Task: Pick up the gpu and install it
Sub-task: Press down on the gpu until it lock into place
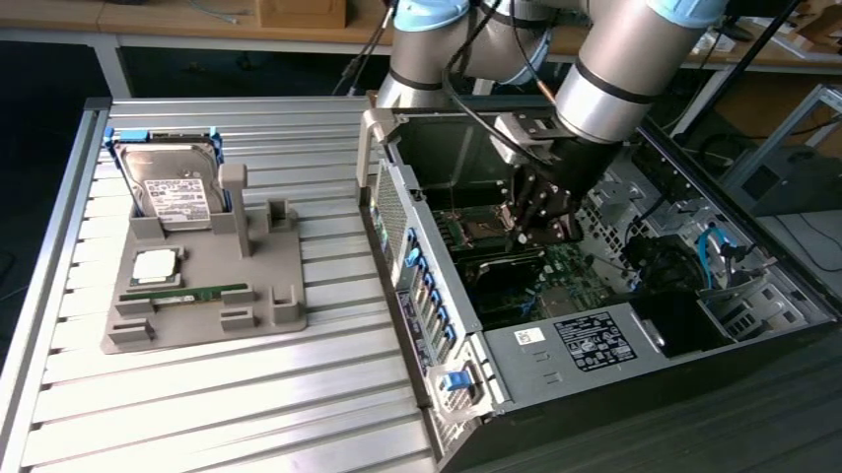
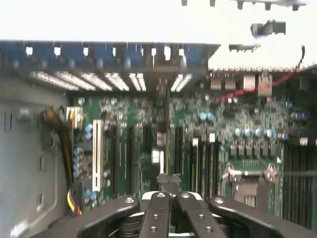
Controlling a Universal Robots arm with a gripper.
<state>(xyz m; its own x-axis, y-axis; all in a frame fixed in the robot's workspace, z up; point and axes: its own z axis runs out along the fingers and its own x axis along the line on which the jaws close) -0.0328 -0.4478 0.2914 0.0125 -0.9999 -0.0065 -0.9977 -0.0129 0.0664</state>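
The gpu (image 2: 162, 116) is standing edge-on straight ahead of my gripper (image 2: 171, 198), down among the dark expansion slots of the green motherboard (image 2: 233, 129), seen from the wrist as a thin dark blade running away from the fingertips toward the slotted rear wall. I am holding the fingers (image 2: 157, 218) clenched together, and I cannot tell whether they are pinching the card's near edge or merely closed just behind it. In the exterior view I am keeping the gripper (image 1: 533, 219) reaching down inside the open computer case (image 1: 435, 296), directly over the board. I judge the card is turned upright like this so that its connector edge is lining up with a slot and its bracket end is facing the rear openings. Well apart from the tool, on the grey fixture (image 1: 204, 286) outside the case, the hard drive (image 1: 172, 192) and memory stick (image 1: 184, 294) are sitting untouched.
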